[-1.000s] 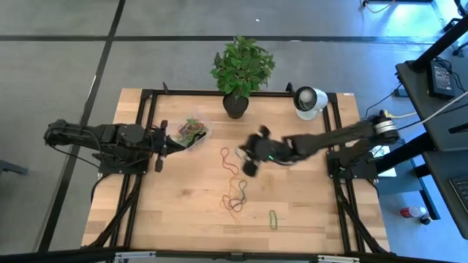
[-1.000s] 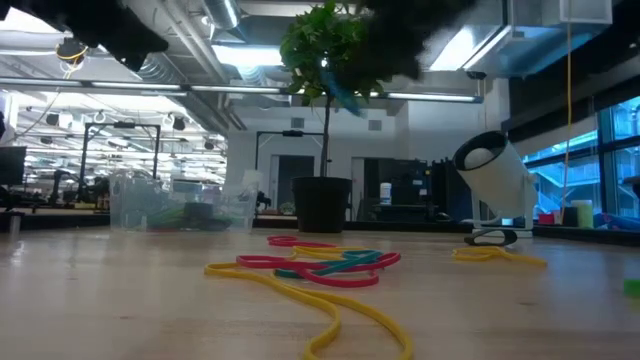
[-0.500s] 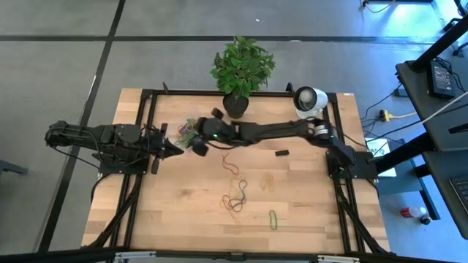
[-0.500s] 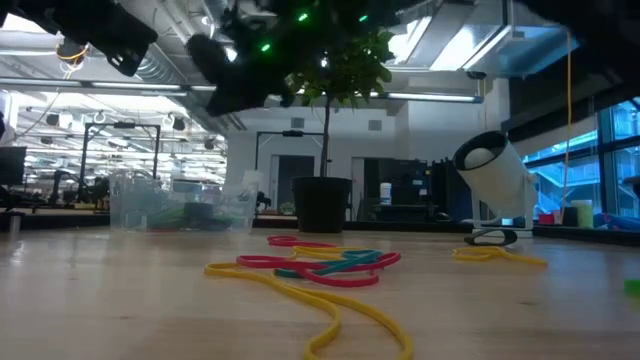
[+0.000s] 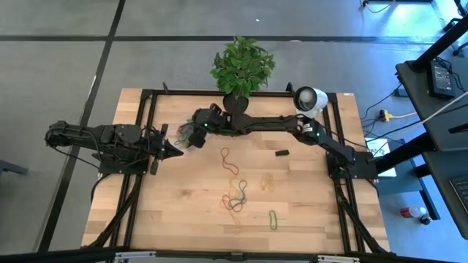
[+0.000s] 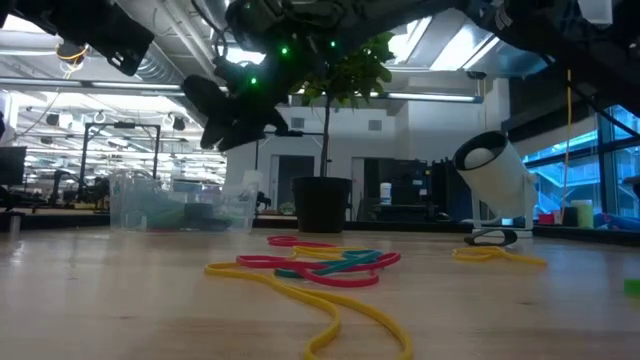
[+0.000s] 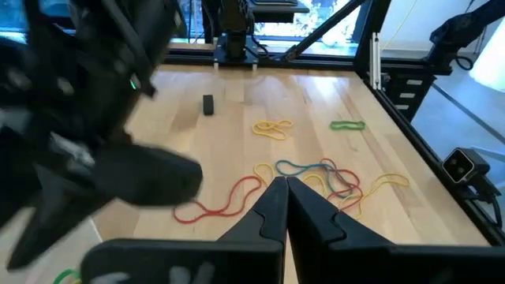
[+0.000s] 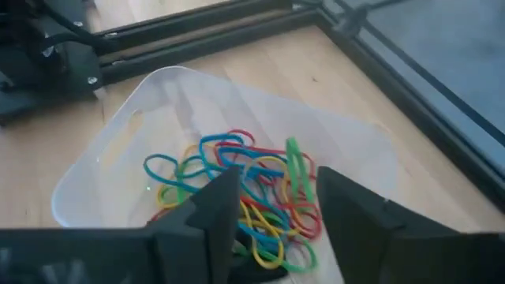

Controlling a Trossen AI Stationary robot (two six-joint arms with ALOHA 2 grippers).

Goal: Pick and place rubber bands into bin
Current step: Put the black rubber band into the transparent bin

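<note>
From above, the right gripper [image 5: 191,136] hangs over the bin [image 5: 184,130]; more rubber bands [image 5: 235,196] lie mid-surface, and the left gripper [image 5: 174,148], fingers shut, waits just beside the bin. The right wrist view shows its fingers [image 8: 211,207] parted and empty over banded bin contents; a band clinging to a finger could, I judge, be dragged out on withdrawal.

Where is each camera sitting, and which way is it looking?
High view: above, looking straight down on the table and both arms.
Low view: at tabletop height, looking level across loose rubber bands; arms overhead.
Left wrist view: on the left arm, past its shut left gripper.
Right wrist view: on the right arm, down into the bin, past its open right gripper.
Shared: high and left wrist views both show the loose rubber bands.
</note>
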